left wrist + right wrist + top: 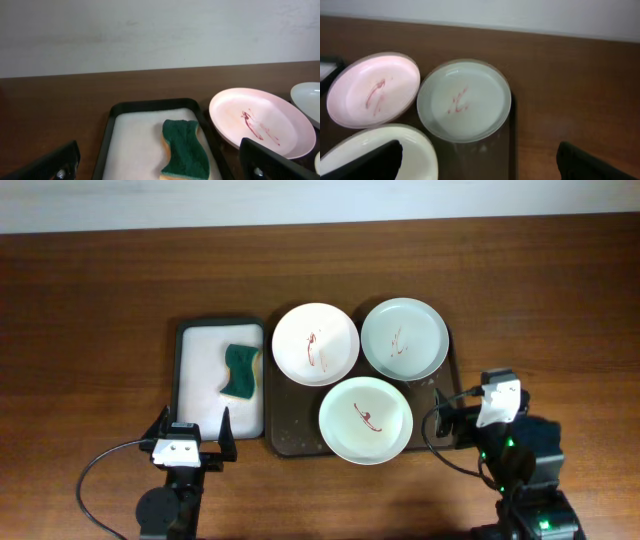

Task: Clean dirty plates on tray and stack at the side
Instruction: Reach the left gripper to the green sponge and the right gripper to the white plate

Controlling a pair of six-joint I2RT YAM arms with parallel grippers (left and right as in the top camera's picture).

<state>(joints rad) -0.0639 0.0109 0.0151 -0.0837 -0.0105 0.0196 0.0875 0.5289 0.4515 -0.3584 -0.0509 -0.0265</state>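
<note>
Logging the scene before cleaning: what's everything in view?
Table: one, brown wood.
Dark tray: one, black, table centre.
Pink plate: one, red-smeared, dark tray back left.
Pale green plate: one, red-smeared, dark tray back right.
Cream plate: one, red-smeared, dark tray front.
Small tray: one, black, white-lined, left of dark tray.
Sponge: one, green on yellow, in small tray.
Left end effector: one, black, open, at small tray's front.
Right end effector: one, black, open, right of dark tray.
</note>
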